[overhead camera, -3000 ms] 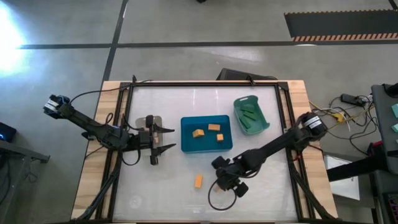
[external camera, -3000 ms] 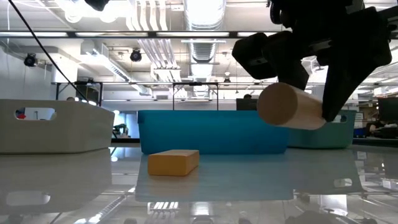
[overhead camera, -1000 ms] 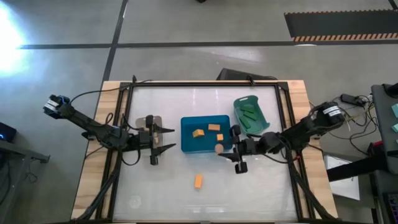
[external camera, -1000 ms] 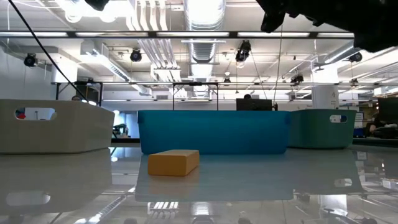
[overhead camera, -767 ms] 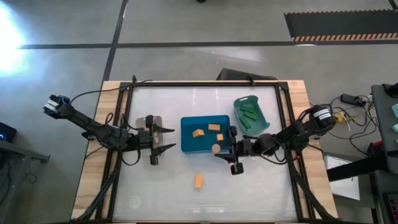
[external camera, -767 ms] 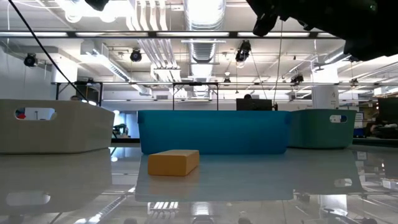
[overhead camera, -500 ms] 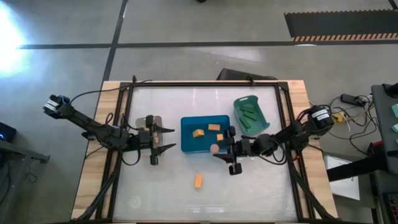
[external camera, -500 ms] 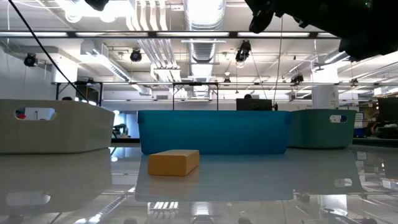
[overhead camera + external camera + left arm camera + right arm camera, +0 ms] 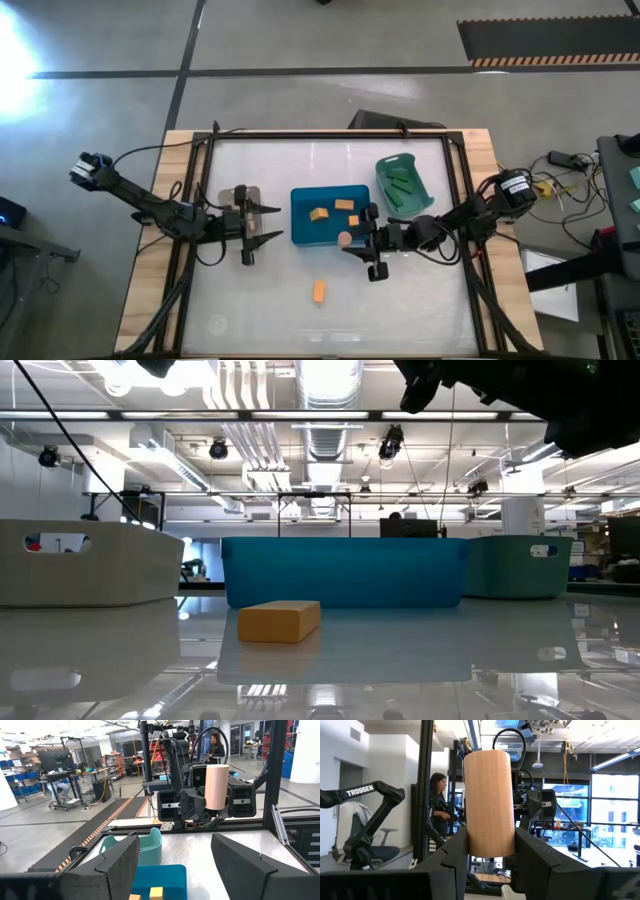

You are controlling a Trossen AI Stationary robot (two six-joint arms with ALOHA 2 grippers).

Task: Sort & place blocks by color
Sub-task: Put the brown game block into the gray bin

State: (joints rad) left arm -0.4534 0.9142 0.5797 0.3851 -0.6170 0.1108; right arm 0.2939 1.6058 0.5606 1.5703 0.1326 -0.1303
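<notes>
High view, left to right. The left gripper [image 9: 262, 222] waits with its fingers spread wide and holding nothing, just beside the pale bin [image 9: 240, 197] at the table's left. The blue bin [image 9: 300, 237] at centre holds three orange blocks [image 9: 319, 214]; a fourth orange block [image 9: 319, 291] lies alone on the bare white table [image 9: 420, 300] in front of it, well apart from both arms. The right gripper [image 9: 352, 240] hangs at the blue bin's front right corner, its fingers closed on a pale wooden cylinder [image 9: 488, 802], which stands upright between the pads in the right wrist view. Farther right, the teal bin [image 9: 425, 203] holds dark green blocks [image 9: 404, 180].

The cylinder appears rigid, light and smooth-surfaced; its round side gives each pad only a narrow line of contact, so it may well roll or twist. The present lower-end grip across the diameter seems the soundest hold. The loose orange block, flat-sided, should be taken across its two long faces.
</notes>
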